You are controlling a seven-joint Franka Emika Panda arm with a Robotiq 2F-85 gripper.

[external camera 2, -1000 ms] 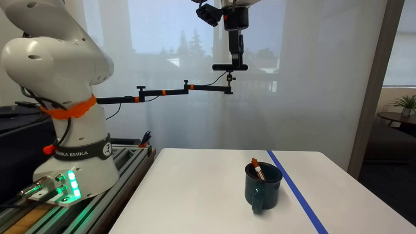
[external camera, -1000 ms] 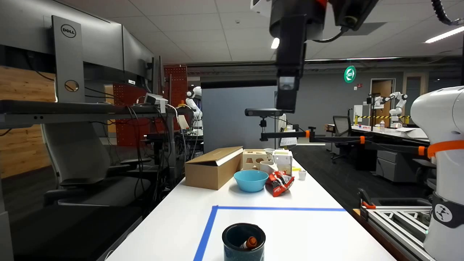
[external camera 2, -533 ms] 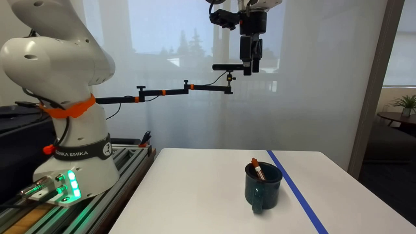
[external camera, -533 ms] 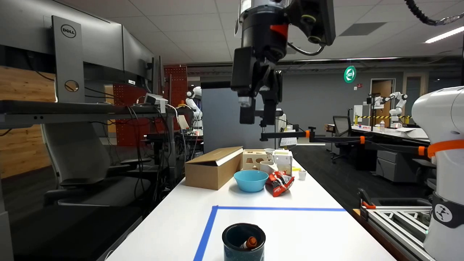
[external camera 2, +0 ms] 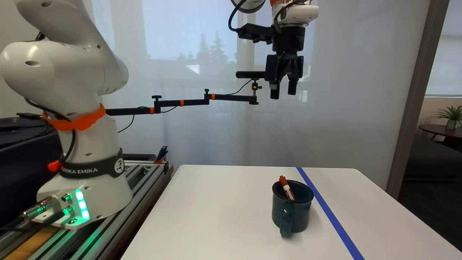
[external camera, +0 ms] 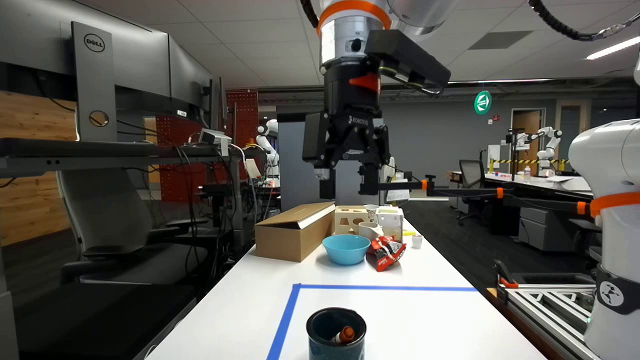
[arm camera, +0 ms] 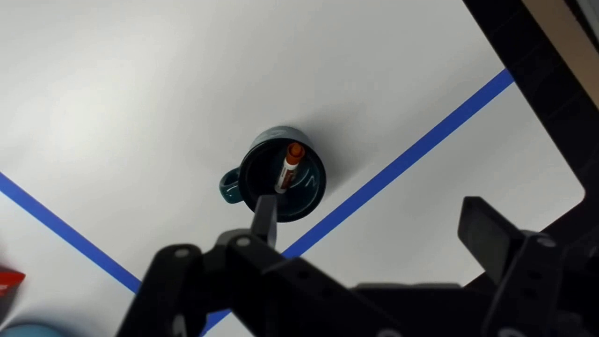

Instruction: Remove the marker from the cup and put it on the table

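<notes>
The dark green cup (external camera: 336, 353) stands upright on the white table (external camera: 240, 312). It also shows in an exterior view (external camera 2: 300, 216) and in the wrist view (arm camera: 306, 199), with its handle to the left there. The marker, with an orange-brown cap and white band, leans inside the cup with its cap up, in both exterior views (external camera: 345, 334) (external camera 2: 287, 187) and the wrist view (arm camera: 289, 167). My gripper (external camera 2: 283, 92) is high above the table, pointing down, open and empty (external camera: 348, 189). In the wrist view (arm camera: 369, 208) its left finger overlaps the cup's lower rim.
Blue tape (external camera 2: 335, 224) runs on the table beside the cup. A blue bowl (external camera: 346, 250), a red bag (external camera: 387, 253) and a cardboard box (external camera: 287, 240) stand at the table's far end. A camera boom (external camera 2: 180, 103) reaches out from the robot's base side.
My gripper has come lower and turned, so both spread fingers now show. It moved left in one exterior view and right in another. The cup and marker have not moved.
</notes>
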